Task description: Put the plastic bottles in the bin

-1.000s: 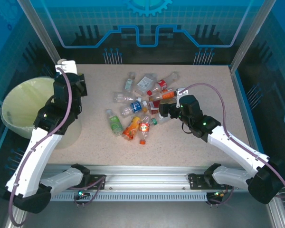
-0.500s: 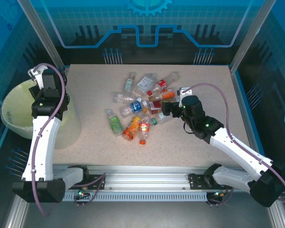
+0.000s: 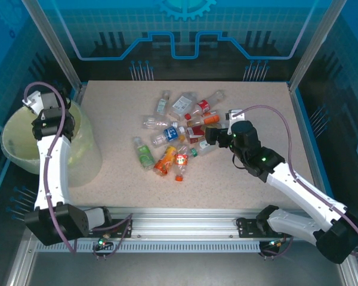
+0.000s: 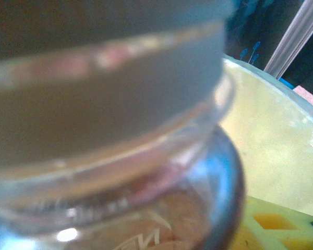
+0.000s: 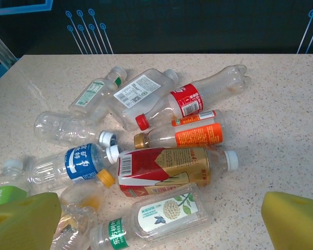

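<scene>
The plastic bottles (image 3: 178,130) lie in a loose pile at mid-table. My right gripper (image 3: 210,138) hovers open at the pile's right edge. In the right wrist view its yellow fingers (image 5: 23,221) straddle a white-and-green-labelled bottle (image 5: 161,213), with a red-and-gold bottle (image 5: 167,169) and an orange-labelled one (image 5: 198,135) just beyond. My left gripper (image 3: 40,119) hangs over the bin (image 3: 86,155) at the left. A blurred clear bottle (image 4: 146,208) sits right against the left wrist camera, above the bin's pale yellow-green inside (image 4: 271,146). Its fingers are mostly hidden, so the grip cannot be read.
The bin stands off the table's left edge, beside the metal frame post (image 3: 56,50). Bare speckled tabletop (image 3: 256,107) surrounds the pile on all sides. The rail with both arm bases (image 3: 179,226) runs along the near edge.
My left arm has swung left from the table's left edge to above the bin's mouth. The right gripper has edged slightly to the right and stayed open.
</scene>
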`<state>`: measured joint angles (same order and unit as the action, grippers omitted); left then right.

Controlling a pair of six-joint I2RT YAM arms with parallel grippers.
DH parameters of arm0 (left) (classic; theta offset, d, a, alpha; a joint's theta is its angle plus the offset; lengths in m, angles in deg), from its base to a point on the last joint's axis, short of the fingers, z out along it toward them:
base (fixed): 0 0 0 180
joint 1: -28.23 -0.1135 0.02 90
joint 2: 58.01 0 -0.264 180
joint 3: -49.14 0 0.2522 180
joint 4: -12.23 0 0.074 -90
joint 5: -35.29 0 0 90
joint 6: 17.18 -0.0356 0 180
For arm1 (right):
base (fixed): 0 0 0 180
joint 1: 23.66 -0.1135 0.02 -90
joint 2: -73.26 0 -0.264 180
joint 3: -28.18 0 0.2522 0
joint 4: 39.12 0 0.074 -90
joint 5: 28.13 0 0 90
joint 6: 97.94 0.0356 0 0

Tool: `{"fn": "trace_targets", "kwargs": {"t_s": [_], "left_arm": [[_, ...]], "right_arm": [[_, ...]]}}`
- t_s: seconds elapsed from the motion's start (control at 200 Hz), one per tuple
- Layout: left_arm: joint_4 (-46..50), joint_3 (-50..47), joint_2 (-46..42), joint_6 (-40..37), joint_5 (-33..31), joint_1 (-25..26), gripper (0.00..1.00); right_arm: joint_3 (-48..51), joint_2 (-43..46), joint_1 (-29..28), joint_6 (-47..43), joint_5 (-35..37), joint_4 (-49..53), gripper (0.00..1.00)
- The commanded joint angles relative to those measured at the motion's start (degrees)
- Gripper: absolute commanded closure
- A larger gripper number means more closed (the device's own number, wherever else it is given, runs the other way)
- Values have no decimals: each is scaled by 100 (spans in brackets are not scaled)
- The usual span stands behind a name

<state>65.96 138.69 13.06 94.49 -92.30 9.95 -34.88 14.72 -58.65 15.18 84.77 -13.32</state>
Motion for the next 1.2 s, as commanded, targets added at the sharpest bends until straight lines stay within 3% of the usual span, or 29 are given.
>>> {"fn": "trace_targets", "kwargs": {"t_s": [0.0, 0.185, 0.47, 0.755, 0.895, 1.06, 1.196], "left_arm": [[-281, -62, 156, 541, 221, -271, 37], [-424, -161, 248, 868, 1087, -661, 28], [-345, -60, 243, 804, 1697, -703, 8], [-348, -31, -203, 903, 2384, -705, 2], [-664, -304, -821, 1127, 3029, -694, 1], [-886, -431, -1458, 1184, 3304, -696, 1], [-1224, -600, -1811, 1362, 4032, -694, 1]], "right_arm": [[137, 234, -50, 40, 43, 60, 0], [283, 489, -42, 62, 286, 133, 0], [426, 704, 1, 49, 444, 62, 0], [482, 645, 43, 218, 610, 49, 0], [541, 616, 66, 357, 736, 35, 0], [718, 607, 88, 481, 608, -129, 0], [949, 573, 98, 795, 565, -224, 0]]}}
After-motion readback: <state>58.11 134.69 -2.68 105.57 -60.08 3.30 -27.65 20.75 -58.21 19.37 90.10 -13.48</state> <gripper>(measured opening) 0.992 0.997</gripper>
